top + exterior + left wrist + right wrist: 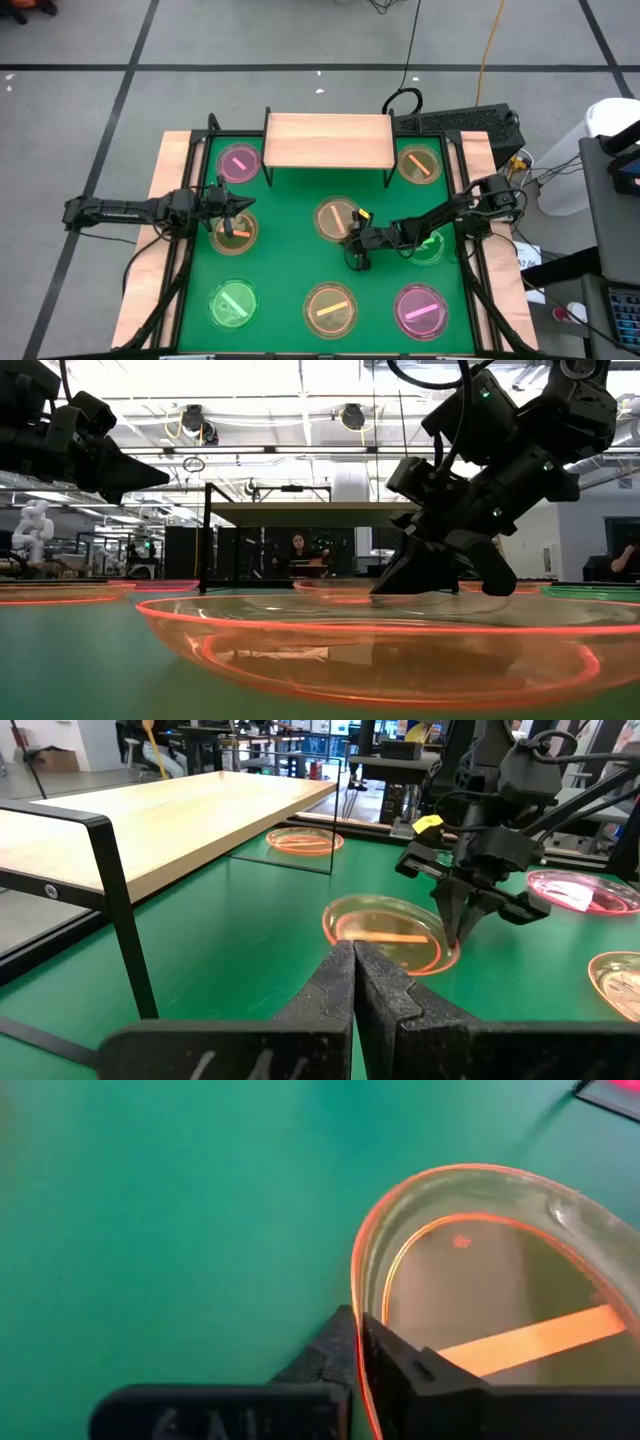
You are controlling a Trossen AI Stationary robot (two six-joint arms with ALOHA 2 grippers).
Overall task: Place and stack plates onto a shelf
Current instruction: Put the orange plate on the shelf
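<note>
The light-wood shelf [328,140] stands at the mat's far edge with nothing on it. Several translucent plates lie apart on the green mat. My right gripper [356,256] is at the near rim of the central orange plate [336,216], and is shut on it. This also shows in the left wrist view, right gripper [463,930] at the orange plate [385,930]. My left gripper [242,207] hovers shut over the left orange plate [235,235] without touching it. The shut left gripper [355,982] also shows in its own wrist view. My right gripper pinches the central orange plate's rim [360,1295] on its near side, one finger [325,1365] outside the wall and one finger [425,1380] inside the bowl. The fingers come in at a slant from the right. The plate's bottom looks to lie on the mat.
Other plates: pink [238,162] and orange [419,165] beside the shelf, green [432,248] under the right arm, and green [232,303], orange [330,308] and pink [420,310] along the near edge. The shelf's black legs [120,910] stand on the mat.
</note>
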